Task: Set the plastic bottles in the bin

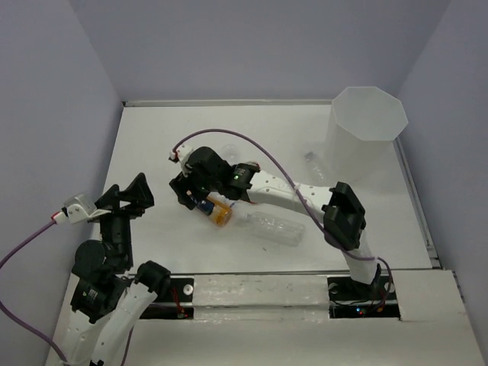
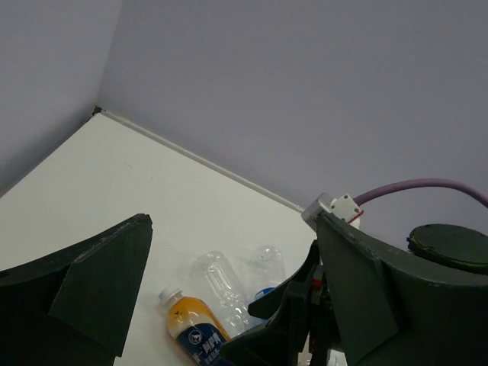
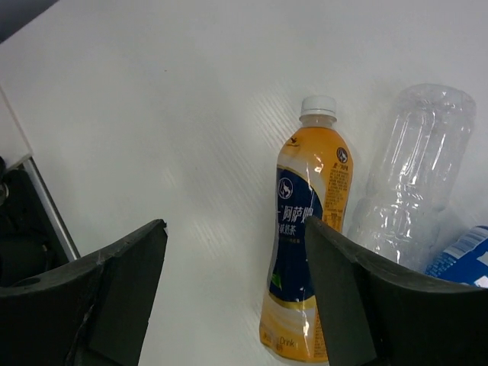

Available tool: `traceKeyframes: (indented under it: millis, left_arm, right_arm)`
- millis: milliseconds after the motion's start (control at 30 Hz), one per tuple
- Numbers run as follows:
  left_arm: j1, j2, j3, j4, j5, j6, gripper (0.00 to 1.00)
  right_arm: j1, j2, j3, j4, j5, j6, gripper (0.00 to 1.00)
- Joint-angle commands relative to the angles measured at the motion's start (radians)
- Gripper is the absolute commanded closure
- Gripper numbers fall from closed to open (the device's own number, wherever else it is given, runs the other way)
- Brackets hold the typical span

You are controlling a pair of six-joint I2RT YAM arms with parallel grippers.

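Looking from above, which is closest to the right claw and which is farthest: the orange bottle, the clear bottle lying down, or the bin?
1. The orange bottle, just beside the right gripper.
2. The clear bottle, lying farther right, mid-table.
3. The bin, standing in the far right corner.

A white table [image 1: 152, 137] (faintly ridged) sits between pale lavender walls [image 1: 259, 46].

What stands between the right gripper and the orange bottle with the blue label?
Nothing visible does. The right gripper is open above the orange bottle, which lies on the table. A clear bottle lies beside it, not in between.
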Motion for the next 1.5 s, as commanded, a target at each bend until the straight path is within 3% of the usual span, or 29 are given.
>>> traceKeyframes:
  millis: [0, 367, 900, 1133, 1333, 1467]
  left_arm:
    - [0.007, -0.041, -0.004, 0.048, -0.077, -0.009, 0.01]
    - [0.008, -0.051, -0.008, 0.053, -0.061, -0.006, 0.01]
    - [0.008, -0.060, -0.010, 0.059, -0.042, -0.001, 0.01]
    - [0.008, -0.066, -0.010, 0.058, -0.039, -0.001, 0.01]
    - [0.008, -0.064, -0.012, 0.058, -0.041, -0.003, 0.01]
    - [0.008, -0.063, -0.012, 0.058, -0.042, -0.003, 0.01]
  right_arm:
    - [0.035, 0.105, 0.154, -0.112, 0.050, -0.061, 0.22]
    - [0.035, 0.256, 0.272, -0.187, 0.170, -0.108, 0.17]
    - [0.035, 0.418, 0.379, -0.210, 0.222, -0.174, 0.16]
    - [0.035, 0.446, 0.395, -0.162, 0.267, -0.145, 0.23]
    - [0.053, 0.391, 0.326, -0.080, 0.304, -0.122, 0.49]
    - [0.053, 0.213, 0.196, 0.040, 0.284, -0.052, 0.54]
